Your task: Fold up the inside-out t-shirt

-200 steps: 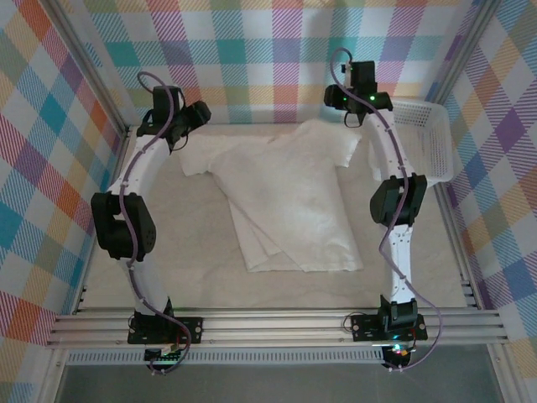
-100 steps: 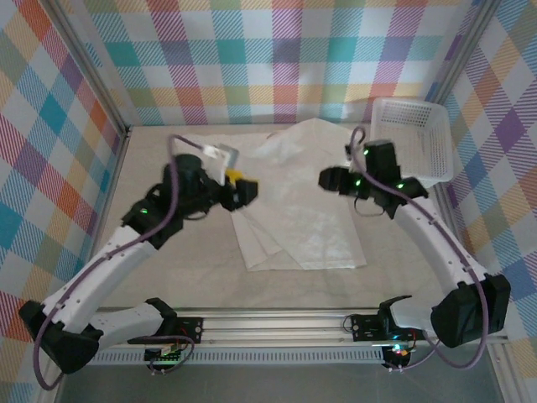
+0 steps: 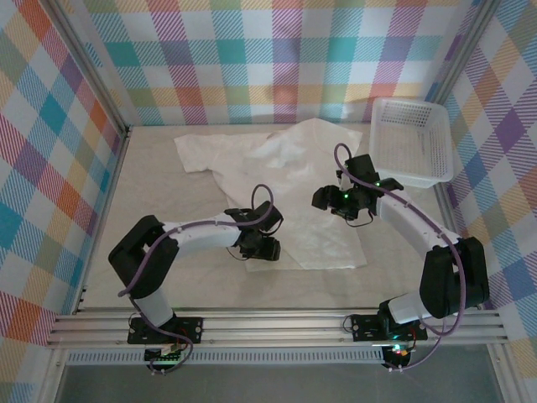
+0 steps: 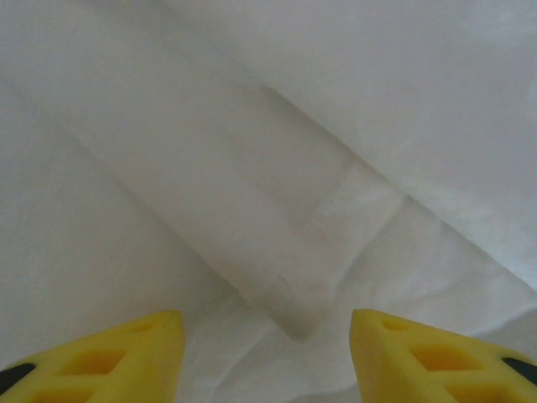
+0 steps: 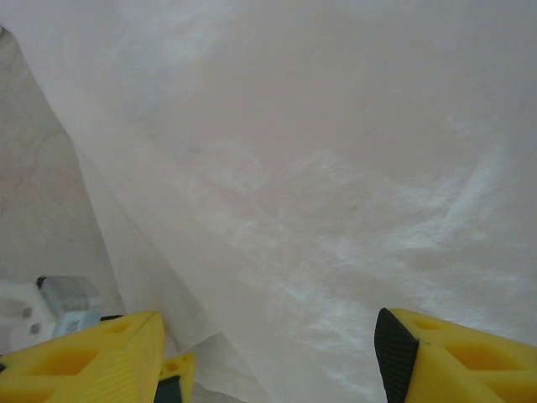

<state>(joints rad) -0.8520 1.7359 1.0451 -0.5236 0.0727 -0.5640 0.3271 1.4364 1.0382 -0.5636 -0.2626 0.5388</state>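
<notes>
At the near-left corner of the inside-out t-shirt [image 3: 294, 189], which lies spread mid-table with one sleeve reaching far left, the left gripper [image 4: 262, 336] sits low, jaws partly open and holding nothing, a layered hem corner just beyond its fingertips. Here's the danger: close too shallow and it likely pinches only the top layer, so the stack peels apart on the lift. Over on the shirt's right side, the right gripper [image 5: 268, 336] hangs with jaws wide, also empty, above flat cloth with a layer's slanting edge between the fingers. A close there could simply slip off or bunch a ridge. And if one side catches while the other misses, the shirt probably skews, maybe dragging toward the white basket [image 3: 440, 168] far right.
</notes>
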